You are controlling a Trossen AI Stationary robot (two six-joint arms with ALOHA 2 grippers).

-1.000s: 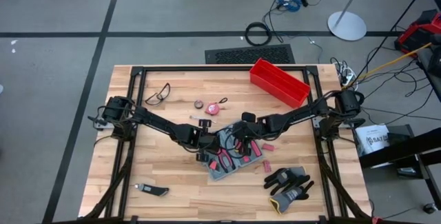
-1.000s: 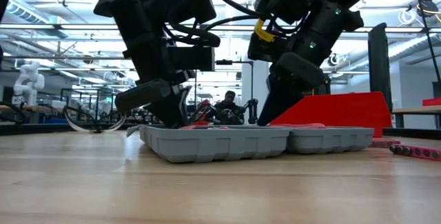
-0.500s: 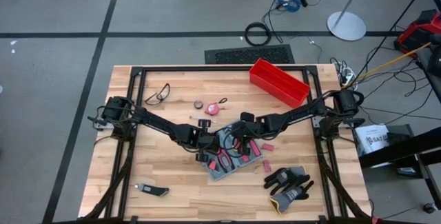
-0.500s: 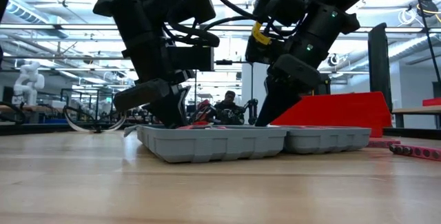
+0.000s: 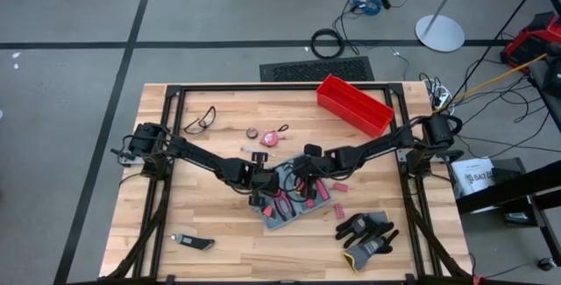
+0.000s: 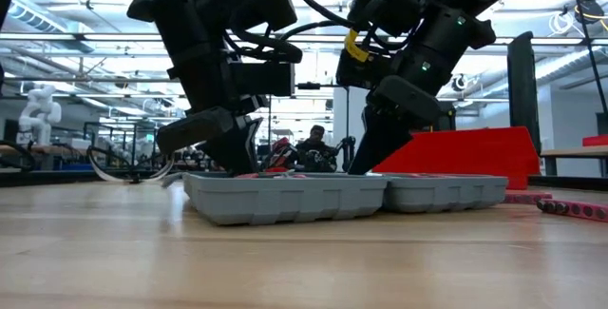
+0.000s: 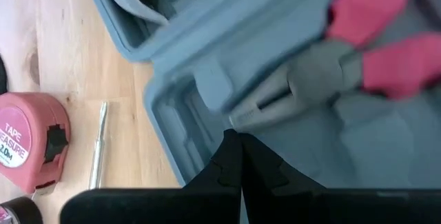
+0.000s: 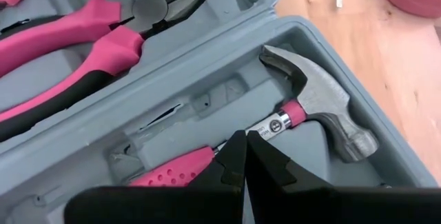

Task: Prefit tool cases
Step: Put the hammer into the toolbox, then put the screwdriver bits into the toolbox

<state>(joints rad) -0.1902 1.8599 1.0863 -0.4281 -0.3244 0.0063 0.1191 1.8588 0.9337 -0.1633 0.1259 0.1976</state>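
The tool case [image 5: 292, 199] lies open on the wooden surface [image 5: 219, 241], directly under both claws. The left claw [image 7: 238, 156] has its fingers pressed together, tip down over the moulded grey inside just beside the case's rim; grey pliers [image 7: 324, 79] with pink handles lie in a slot just ahead of it, and a pink tape measure [image 7: 31, 138] and a thin metal bit [image 7: 98, 145] sit on the wood beyond the rim. The right claw [image 8: 242, 156] is likewise closed on nothing, tip over the other half, with the hammer [image 8: 313, 107] just ahead of it and pink-handled pliers [image 8: 103, 41] farther on. A red bin [image 5: 354, 104] stands well beyond the right claw.
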